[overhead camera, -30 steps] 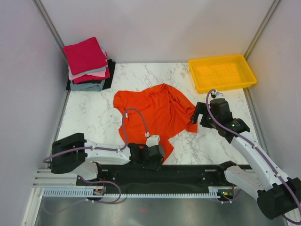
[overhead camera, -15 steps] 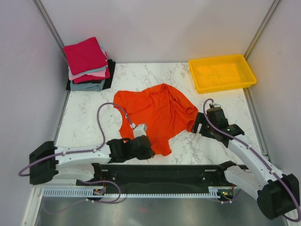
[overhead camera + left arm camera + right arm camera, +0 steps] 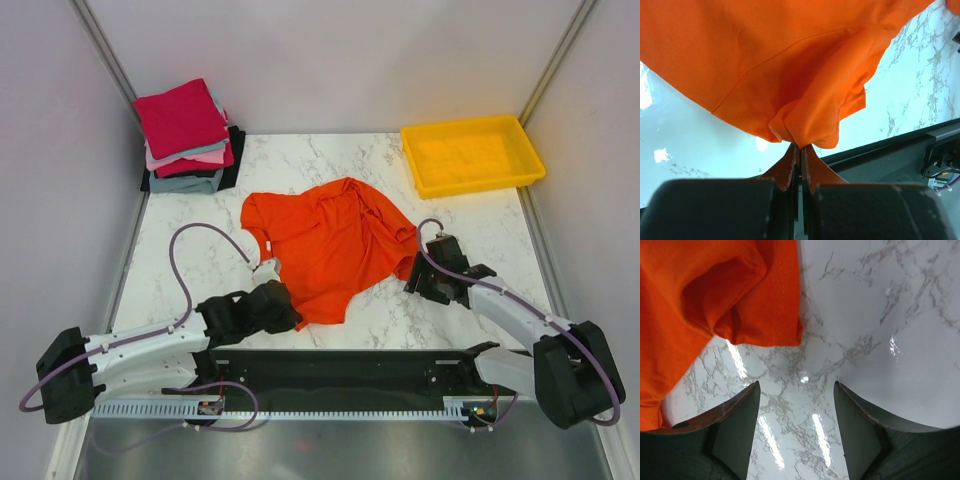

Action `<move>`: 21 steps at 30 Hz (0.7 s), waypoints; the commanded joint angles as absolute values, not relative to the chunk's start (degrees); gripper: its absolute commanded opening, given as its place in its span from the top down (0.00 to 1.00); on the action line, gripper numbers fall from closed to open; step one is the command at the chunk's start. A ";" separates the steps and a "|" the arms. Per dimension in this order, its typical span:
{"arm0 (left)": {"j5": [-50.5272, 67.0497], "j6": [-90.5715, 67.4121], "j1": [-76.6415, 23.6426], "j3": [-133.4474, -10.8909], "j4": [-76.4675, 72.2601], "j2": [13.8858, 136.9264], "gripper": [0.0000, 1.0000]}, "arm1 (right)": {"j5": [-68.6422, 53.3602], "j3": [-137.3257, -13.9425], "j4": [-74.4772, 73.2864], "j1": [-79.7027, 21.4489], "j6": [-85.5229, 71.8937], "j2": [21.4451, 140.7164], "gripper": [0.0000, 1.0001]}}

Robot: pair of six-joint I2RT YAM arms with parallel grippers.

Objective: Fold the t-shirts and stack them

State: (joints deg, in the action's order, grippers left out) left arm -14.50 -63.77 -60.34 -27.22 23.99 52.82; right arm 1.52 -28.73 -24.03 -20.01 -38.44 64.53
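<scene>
1. Seen from above, a crumpled orange-red t-shirt (image 3: 330, 245) sprawls in soft ridges across the middle of the white, grey-veined marble bench (image 3: 190, 265). A stack of folded t-shirts (image 3: 185, 135) sits in the far-left corner, crimson on top, with pink, grey-blue and black below. A rectangular yellow tray (image 3: 470, 155) of plastic lies far right.
2. From the left wrist, the left fingers (image 3: 720, 207) are pressed together on a pinched fold of the shirt's edge, the smooth knit fanning away from them above the glossy bench.
3. From the right wrist, the right fingers (image 3: 735, 425) stand apart, gripping nothing, over shiny marble just beside the shirt's stitched hem.
</scene>
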 commanded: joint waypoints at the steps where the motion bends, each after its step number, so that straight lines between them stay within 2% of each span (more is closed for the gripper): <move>1: -15.12 -61.53 -60.03 -26.89 23.91 52.03 0.98 | 4.39 -30.14 -19.42 -19.78 -38.85 66.97 0.32; 11: -14.94 -60.56 -59.77 -26.81 23.99 51.59 0.98 | 4.40 -31.03 -15.21 -16.70 -38.50 71.89 0.36; 21: -14.85 -60.12 -59.15 -26.89 24.17 51.07 0.98 | 1.94 -28.74 -12.57 -16.61 -39.46 73.92 0.56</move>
